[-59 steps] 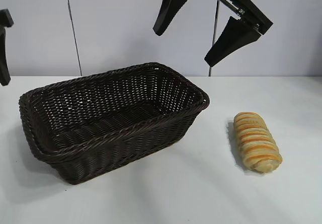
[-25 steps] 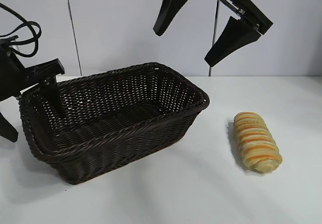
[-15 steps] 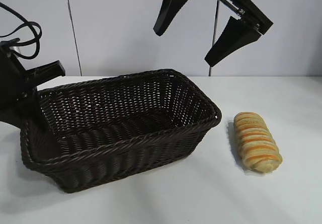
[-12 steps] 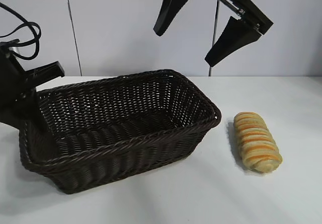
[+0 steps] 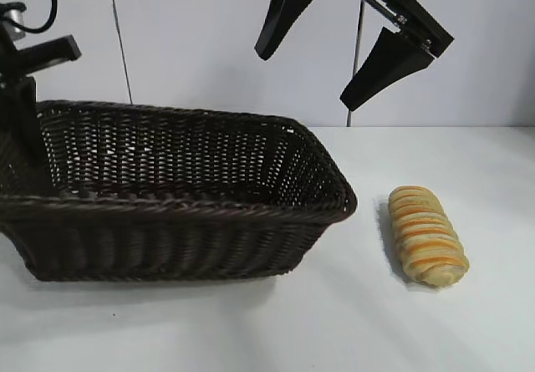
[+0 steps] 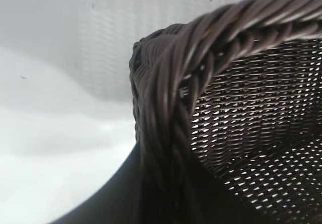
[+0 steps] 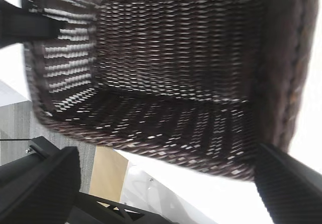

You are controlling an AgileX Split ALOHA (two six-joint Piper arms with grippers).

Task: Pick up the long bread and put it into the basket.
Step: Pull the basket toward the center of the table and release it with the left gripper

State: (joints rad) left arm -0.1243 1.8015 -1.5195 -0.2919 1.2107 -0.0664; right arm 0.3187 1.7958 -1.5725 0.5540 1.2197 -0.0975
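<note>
One basket (image 5: 184,196) is sitting on the surface (image 5: 351,322), nothing inside, its left end lifted. Left hand (image 5: 25,96) is pinching its left rim. One long bread (image 5: 426,236) is lying right of it. Right hand (image 5: 351,42) is hanging above, fingers spread.

One basket (image 5: 180,196) sits on the one table (image 5: 435,330), and one bread (image 5: 426,235) lies beside it. Two end effectors show: the left end effector (image 5: 25,104) and the right end effector (image 5: 334,50)
</note>
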